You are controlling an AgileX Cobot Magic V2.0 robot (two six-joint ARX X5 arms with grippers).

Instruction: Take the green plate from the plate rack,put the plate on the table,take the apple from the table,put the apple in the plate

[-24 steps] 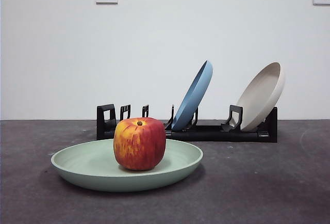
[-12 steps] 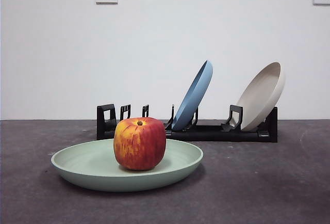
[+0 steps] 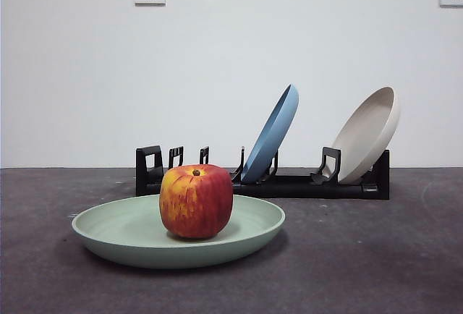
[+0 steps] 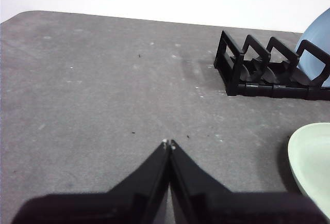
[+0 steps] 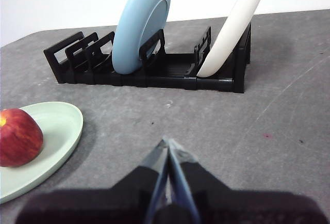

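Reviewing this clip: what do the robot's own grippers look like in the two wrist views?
Both look alike. The left gripper has two matte black jaws, broad at the base and tapering to thin pointed tips with a small pale fleck at each tip. The right gripper has the same black wedge-shaped jaws. No cables are visible.

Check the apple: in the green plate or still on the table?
In the plate. The apple sits upright inside the green plate, which lies flat on the table.
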